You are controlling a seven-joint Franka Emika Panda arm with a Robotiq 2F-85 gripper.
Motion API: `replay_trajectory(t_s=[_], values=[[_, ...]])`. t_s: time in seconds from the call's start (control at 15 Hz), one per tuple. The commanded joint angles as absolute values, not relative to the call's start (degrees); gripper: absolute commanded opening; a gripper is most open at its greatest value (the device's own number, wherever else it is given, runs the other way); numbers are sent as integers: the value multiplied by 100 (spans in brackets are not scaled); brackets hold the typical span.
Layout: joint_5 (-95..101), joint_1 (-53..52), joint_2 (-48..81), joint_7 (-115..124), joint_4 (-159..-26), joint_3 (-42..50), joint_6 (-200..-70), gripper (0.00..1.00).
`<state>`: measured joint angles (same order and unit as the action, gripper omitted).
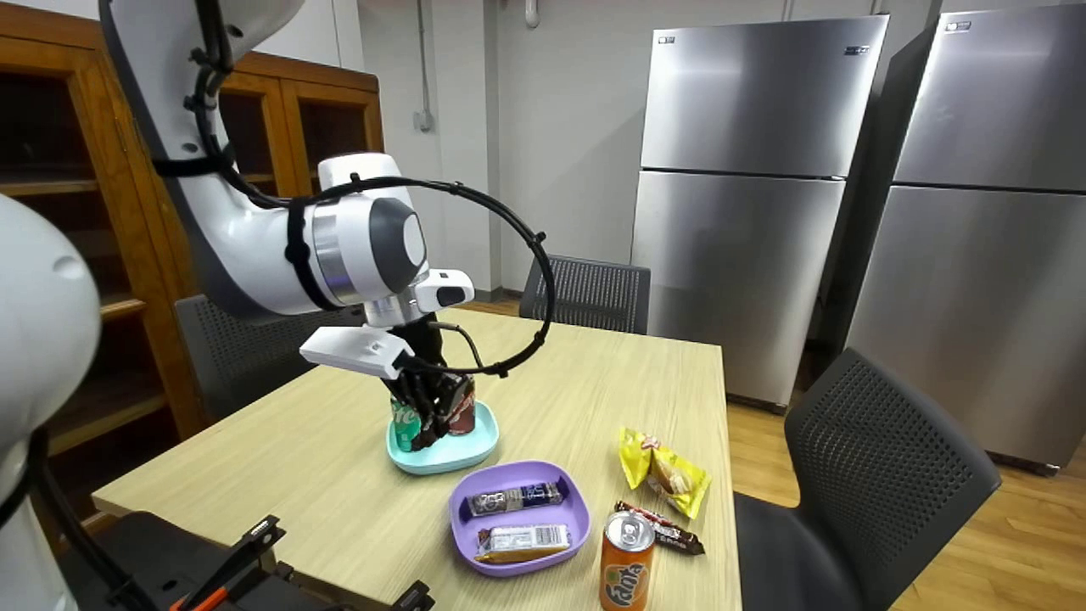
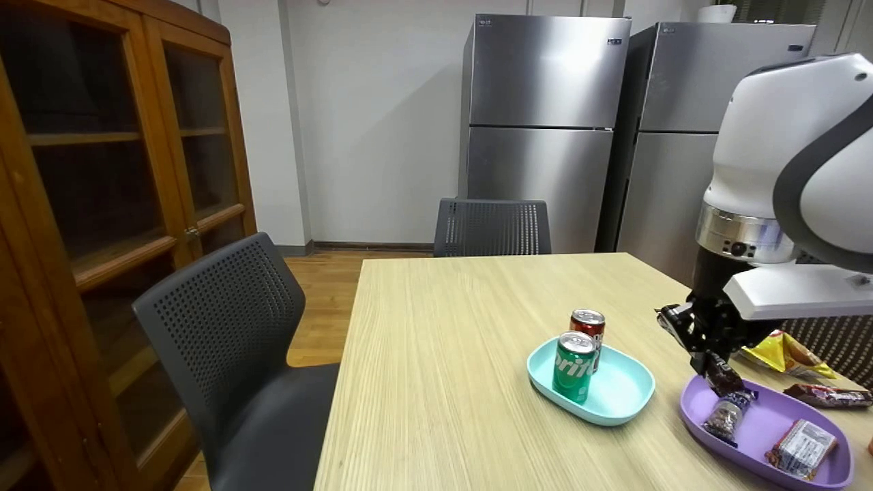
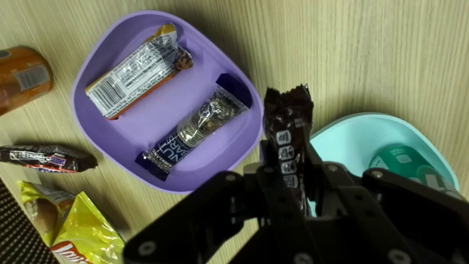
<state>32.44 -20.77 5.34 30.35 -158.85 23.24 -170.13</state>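
Observation:
My gripper [image 3: 289, 152] is shut on a dark brown wrapped bar [image 3: 288, 113], which sticks out past the fingertips in the wrist view. In an exterior view the bar [image 2: 723, 376] hangs from the gripper [image 2: 706, 344], above the purple bowl [image 2: 764, 419]. The purple bowl [image 3: 155, 112] holds a clear and navy nut bar [image 3: 192, 130] and a white-labelled snack pack [image 3: 135, 77]. Beside it is the teal tray [image 3: 340, 143] with a green can [image 3: 399, 163] and a dark red can [image 2: 588, 320]; the red can is out of the wrist view.
An orange can [image 1: 626, 564], another dark wrapped bar [image 1: 670, 530] and a yellow snack bag [image 1: 670, 475] are near the table's edge [image 1: 725, 424]. Dark chairs [image 1: 865, 450] stand around the table. A wooden cabinet [image 2: 153, 239] and steel fridges [image 2: 542, 136] stand beyond.

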Motion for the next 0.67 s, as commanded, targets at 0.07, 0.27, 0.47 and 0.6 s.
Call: replay_trajectory(t_s=[0.07,0.27,0.47,0.6], values=[[2872,-1758,1067,3196,-15894,2386,-17805,5],[2510,-1453,1411,3239,-15896,2220,-18218,5],[2257,-1251,1671,3346,-15896,2170,-18377,5],[2139,-933,1787,3382,-15895,1958,-18476,5]])
